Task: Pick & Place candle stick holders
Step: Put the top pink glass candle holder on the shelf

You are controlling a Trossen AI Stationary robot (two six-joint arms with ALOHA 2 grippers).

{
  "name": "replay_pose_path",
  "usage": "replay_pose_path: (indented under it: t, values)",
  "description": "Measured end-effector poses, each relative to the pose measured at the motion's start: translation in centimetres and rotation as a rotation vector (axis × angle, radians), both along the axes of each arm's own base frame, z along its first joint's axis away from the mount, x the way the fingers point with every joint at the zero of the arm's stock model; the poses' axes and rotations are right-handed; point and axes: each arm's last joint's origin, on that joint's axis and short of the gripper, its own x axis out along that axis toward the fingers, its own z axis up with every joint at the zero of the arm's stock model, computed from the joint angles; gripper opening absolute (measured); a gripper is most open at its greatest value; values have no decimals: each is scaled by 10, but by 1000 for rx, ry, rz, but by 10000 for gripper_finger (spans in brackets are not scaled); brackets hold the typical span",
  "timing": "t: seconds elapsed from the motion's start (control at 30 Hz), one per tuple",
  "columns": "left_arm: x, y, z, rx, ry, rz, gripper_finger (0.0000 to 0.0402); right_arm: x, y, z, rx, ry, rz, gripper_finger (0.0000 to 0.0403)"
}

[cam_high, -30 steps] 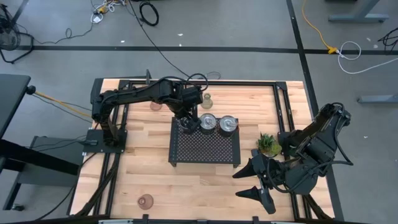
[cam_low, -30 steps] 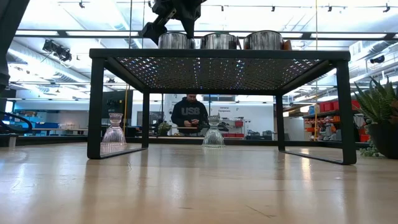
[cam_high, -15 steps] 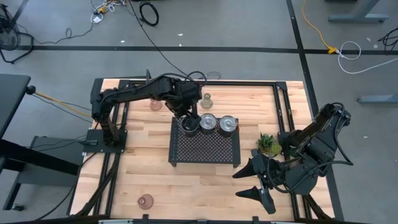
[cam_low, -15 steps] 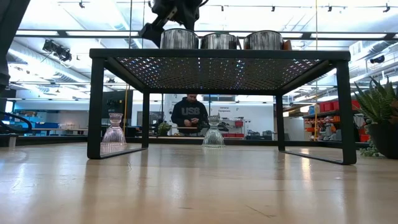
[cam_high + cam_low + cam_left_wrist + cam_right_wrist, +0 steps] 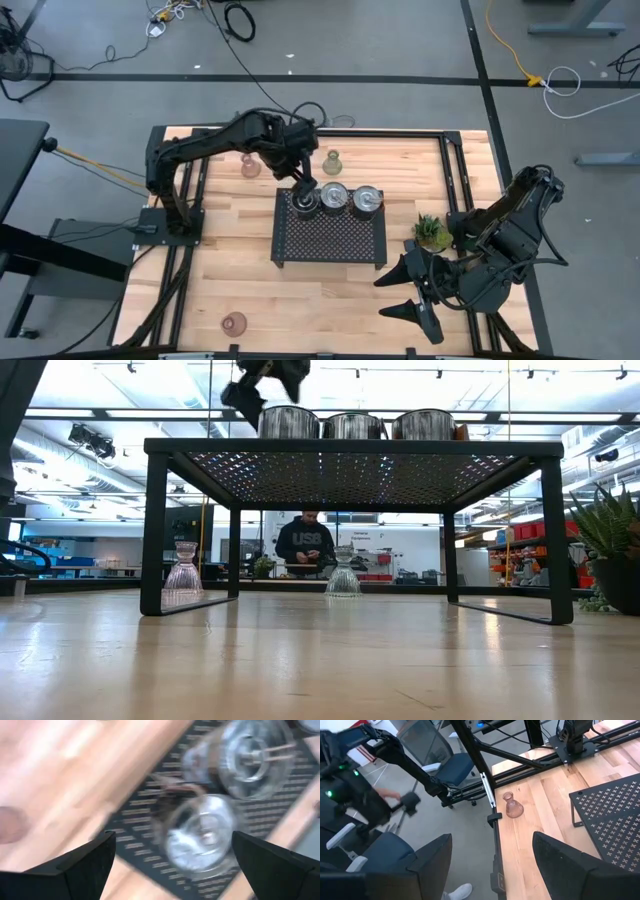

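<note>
Silver holders: 3 in row on black tray (image 5: 330,240). Your left gripper (image 5: 299,181) above leftmost holder (image 5: 307,199), fingers apart, empty. Risk: fingers clip its rim, tipping it.

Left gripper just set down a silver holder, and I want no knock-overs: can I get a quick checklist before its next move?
1. Left gripper open and empty: ok, its fingers spread wide in the wrist view.
2. Three silver holders on the black tray, first one upright: ok.
3. Gripper clear above that holder: cannot tell.
4. Olive-green holder and pink holder upright, off the tray: ok.
5. Second pink holder standing by the table's front edge: ok.
6. Right gripper parked away: ok.
</note>
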Motion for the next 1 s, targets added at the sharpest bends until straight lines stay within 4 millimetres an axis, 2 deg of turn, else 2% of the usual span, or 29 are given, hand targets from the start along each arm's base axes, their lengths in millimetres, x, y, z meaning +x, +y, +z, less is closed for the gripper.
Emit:
replay_pose_path:
  t: [0.2,0.33,0.5,0.63,0.77,0.9,1.0]
  values:
    - [-27,12,11,161,126,103,399,0,0,0,5,1,-2,274]
    - [-49,30,18,148,113,189,399,0,0,0,13,4,-4,274]
    - [-82,54,10,113,156,288,399,0,0,0,4,4,-2,274]
    - [-100,73,-9,78,195,272,399,1,-2,0,-24,-10,-26,274]
    - [-118,97,-43,-46,261,267,399,6,-10,1,-53,-45,-145,274]
    - [-133,120,-76,-44,294,275,399,13,-20,2,-51,-75,-269,274]
    - [-144,136,-94,-46,262,268,399,19,-28,3,-60,-94,-335,274]
